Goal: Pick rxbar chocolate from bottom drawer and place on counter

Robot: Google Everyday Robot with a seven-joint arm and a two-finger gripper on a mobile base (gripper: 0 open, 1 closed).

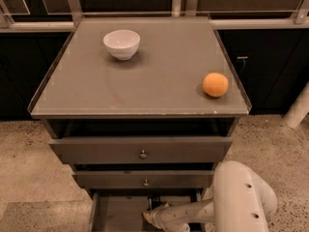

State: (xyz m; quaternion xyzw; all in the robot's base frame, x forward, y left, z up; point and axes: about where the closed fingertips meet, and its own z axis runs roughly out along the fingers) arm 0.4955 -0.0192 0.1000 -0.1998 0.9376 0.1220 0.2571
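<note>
The bottom drawer (118, 211) is pulled open at the frame's lower edge, showing a flat grey floor. My white arm reaches into it from the right, and my gripper (150, 215) sits low over the drawer floor near its middle. A small dark shape (154, 200) lies at the drawer's back, just above the gripper; I cannot tell whether it is the rxbar chocolate or whether it is held. The counter (145, 76) is the grey glossy top of the cabinet.
A white bowl (121, 43) stands at the counter's back left. An orange (215, 84) lies near its right edge. Two wider drawers with round knobs (143, 154) are above the open one. A white post (297, 110) stands on the speckled floor at the right.
</note>
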